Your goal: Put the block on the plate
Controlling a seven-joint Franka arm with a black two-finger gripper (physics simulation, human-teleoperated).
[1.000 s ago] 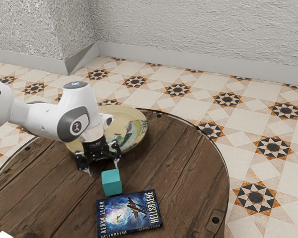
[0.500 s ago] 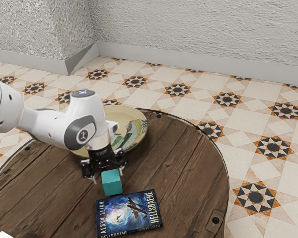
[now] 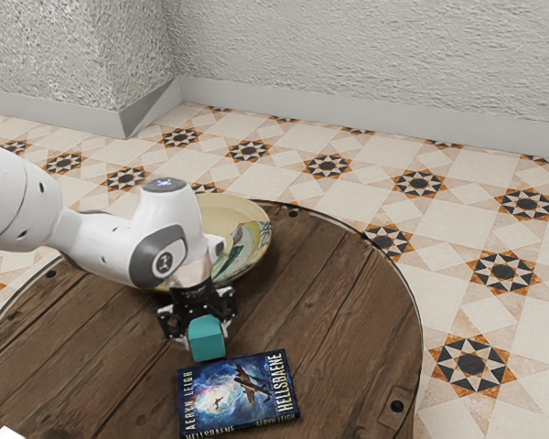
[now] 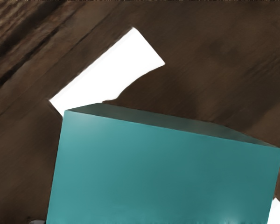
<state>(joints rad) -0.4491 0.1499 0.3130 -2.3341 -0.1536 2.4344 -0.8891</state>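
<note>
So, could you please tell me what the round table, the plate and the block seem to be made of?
Round table: wood, dull brown, with plank seams and grain. Plate: perhaps glazed ceramic, cream with a painted picture, though plastic is possible. Block: plastic or painted wood, smooth teal with a faint sheen and no grain.

And the white arm point(image 3: 101, 245) runs out past the exterior view's left edge, masking part of the painted plate point(image 3: 252, 219)! Down below, the wooden table point(image 3: 348, 357) and Hellsbaene book point(image 3: 238, 393) get clipped, while the wrist view's lower edge crops the teal block point(image 4: 163, 172)!
</note>
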